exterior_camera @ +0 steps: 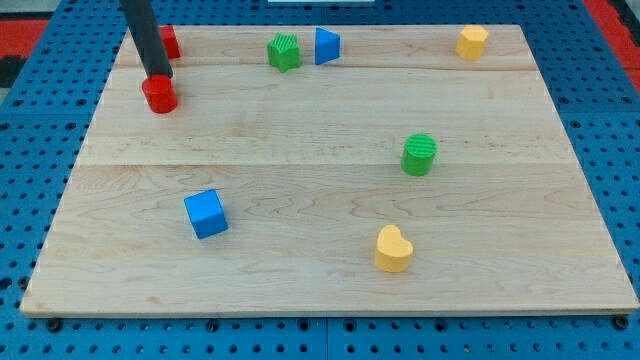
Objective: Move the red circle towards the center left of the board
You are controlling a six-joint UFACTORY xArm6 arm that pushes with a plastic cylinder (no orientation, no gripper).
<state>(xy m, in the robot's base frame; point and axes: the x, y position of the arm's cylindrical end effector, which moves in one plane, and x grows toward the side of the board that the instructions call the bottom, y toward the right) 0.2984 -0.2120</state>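
The red circle [159, 95] lies near the board's upper left. My tip [157, 76] sits right at its far edge, touching or almost touching it from the view's top. A second red block [169, 42] lies behind the rod at the top left, partly hidden by it, shape unclear.
On the wooden board [320, 290]: a green block [284, 51] and a blue triangle [326, 46] at top centre, a yellow block [472, 42] at top right, a green circle [420, 154] at right of centre, a blue cube [206, 213] at lower left, a yellow heart [393, 249] at lower centre.
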